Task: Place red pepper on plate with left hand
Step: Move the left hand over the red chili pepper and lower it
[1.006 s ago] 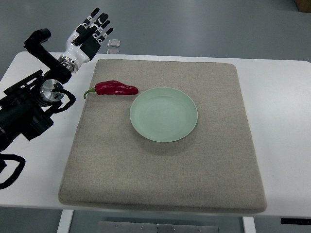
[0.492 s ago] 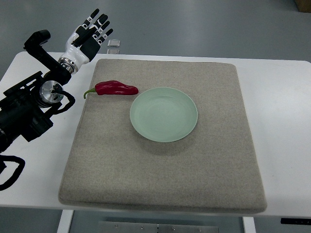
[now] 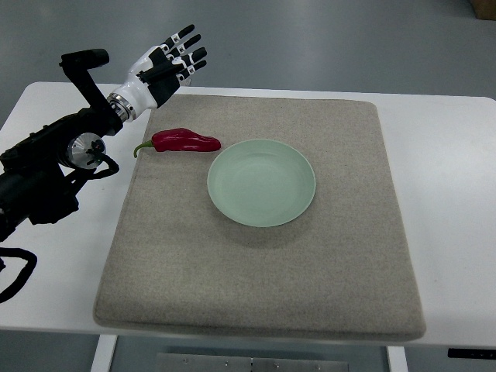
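Hovering with fingers spread and empty, the left hand [image 3: 164, 65] sits beyond the glossy red pepper [image 3: 184, 141], left of the pale green round plate [image 3: 261, 183].

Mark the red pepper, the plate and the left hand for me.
red pepper [image 3: 184, 141], top view, middle of its body.
plate [image 3: 302, 161], top view, bare right rim.
left hand [image 3: 161, 67], top view, middle of the hand.
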{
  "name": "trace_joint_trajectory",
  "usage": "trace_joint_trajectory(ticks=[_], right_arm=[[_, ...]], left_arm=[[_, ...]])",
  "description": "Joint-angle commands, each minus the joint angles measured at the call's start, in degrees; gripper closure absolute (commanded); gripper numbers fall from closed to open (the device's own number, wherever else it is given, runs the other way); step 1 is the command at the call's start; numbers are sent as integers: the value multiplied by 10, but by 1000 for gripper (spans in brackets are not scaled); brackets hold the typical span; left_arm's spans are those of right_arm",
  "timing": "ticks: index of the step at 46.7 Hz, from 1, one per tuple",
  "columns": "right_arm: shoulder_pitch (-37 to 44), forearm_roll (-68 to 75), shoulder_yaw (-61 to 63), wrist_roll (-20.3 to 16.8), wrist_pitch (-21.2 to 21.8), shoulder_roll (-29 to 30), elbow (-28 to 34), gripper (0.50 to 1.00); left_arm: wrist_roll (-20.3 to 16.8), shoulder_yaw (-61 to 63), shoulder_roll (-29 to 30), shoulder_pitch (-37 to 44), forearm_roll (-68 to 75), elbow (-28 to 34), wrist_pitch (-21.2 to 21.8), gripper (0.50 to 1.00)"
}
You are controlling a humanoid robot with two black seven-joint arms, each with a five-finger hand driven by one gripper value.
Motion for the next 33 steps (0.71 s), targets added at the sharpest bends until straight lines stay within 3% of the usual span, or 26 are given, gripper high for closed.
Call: trace_joint_trajectory(ticks=[1, 19, 33], right_arm=[[0, -1, 0, 0, 0, 0, 0, 572], [0, 0, 0, 0, 0, 0, 0, 572], [0, 0, 0, 0, 0, 0, 0, 572]], left_arm=[[1, -1, 14, -5, 64, -9, 10, 521], [1, 7, 83, -31, 330, -102, 46, 521], [9, 63, 113, -60, 428, -103, 60, 521]])
